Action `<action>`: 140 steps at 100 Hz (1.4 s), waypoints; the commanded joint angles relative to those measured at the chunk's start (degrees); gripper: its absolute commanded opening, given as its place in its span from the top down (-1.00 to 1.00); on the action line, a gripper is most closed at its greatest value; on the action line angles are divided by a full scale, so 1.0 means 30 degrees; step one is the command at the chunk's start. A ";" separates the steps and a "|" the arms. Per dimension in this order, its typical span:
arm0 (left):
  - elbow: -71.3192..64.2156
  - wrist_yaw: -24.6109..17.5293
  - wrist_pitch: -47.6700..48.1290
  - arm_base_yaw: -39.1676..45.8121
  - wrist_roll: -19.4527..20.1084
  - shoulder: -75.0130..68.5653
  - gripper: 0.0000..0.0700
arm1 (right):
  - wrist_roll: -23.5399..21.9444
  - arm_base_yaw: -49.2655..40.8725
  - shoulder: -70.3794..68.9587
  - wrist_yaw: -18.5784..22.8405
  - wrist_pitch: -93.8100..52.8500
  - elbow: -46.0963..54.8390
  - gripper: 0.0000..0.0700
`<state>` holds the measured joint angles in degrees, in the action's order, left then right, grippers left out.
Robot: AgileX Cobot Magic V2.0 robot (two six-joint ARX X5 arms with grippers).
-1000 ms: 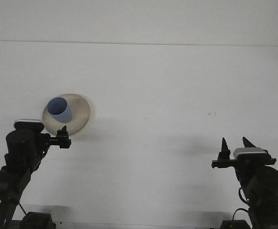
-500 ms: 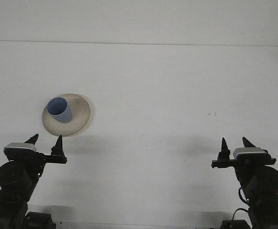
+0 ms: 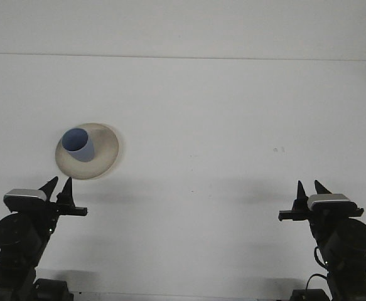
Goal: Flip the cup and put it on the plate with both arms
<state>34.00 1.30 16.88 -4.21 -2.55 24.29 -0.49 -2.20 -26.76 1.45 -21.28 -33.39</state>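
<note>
On the white tabletop point(image 3: 220, 113), left of centre, sits a beige plate point(image 3: 105, 152). Blue cup point(image 3: 79, 144) stands upright on it, mouth up, toward the plate's 9 o'clock side, within the rim.

Left gripper point(image 3: 57, 187) low at the near-left corner. Fingers point(image 3: 66, 188) point up and away, tips slightly parted with a narrow gap between them, holding nothing. Cup lies at about 1 o'clock from those tips, apart from them; the plate's near rim is just beyond the tips, with no contact visible.

Right gripper point(image 3: 311, 189) low at the near-right corner. Its fingers point(image 3: 301, 190) also point up, narrowly parted, empty. Cup and plate lie well apart from it, at roughly 10 o'clock across the tabletop.
</note>
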 commanded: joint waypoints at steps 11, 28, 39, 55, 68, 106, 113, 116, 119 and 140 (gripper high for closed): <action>0.0095 -0.0007 -0.0204 -0.0015 0.0007 0.0029 0.98 | -0.0328 -0.0029 -0.0058 0.0007 0.0233 -0.0226 1.00; 0.0095 -0.0007 -0.0204 -0.0015 -0.0015 -0.0007 0.97 | -0.0321 -0.0029 -0.0058 0.0007 0.0233 -0.0226 1.00; 0.0095 -0.0007 -0.0211 -0.0015 -0.0015 -0.0044 0.97 | -0.0321 -0.0029 -0.0058 0.0007 0.0240 -0.0226 1.00; 0.0102 -0.0007 -0.0211 -0.0015 -0.0015 -0.0051 0.97 | -0.0321 -0.0029 -0.0058 0.0007 0.0240 -0.0226 1.00; 0.0102 -0.0007 -0.0211 -0.0015 -0.0015 -0.0051 0.97 | -0.0321 -0.0029 -0.0058 0.0007 0.0240 -0.0226 1.00; 0.0102 -0.0007 -0.0211 -0.0015 -0.0015 -0.0051 0.97 | -0.0321 -0.0029 -0.0058 0.0007 0.0248 -0.0226 1.00; 0.0102 -0.0007 -0.0211 -0.0015 -0.0015 -0.0051 0.97 | -0.0321 -0.0029 -0.0058 0.0007 0.0240 -0.0226 1.00; 0.0102 -0.0007 -0.0211 -0.0015 -0.0015 -0.0051 0.97 | -0.0321 -0.0029 -0.0058 0.0007 0.0240 -0.0226 1.00; 0.0102 -0.0007 -0.0211 -0.0015 -0.0015 -0.0051 0.97 | -0.0321 -0.0029 -0.0058 0.0007 0.0240 -0.0226 1.00; 0.0095 0.0036 -0.0532 0.0007 0.0160 -0.0073 0.97 | -0.0321 -0.0029 -0.0058 0.0007 0.0240 -0.0226 1.00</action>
<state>33.98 1.30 16.80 -4.21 -2.50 24.18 -0.49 -2.20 -26.76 1.45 -21.26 -33.39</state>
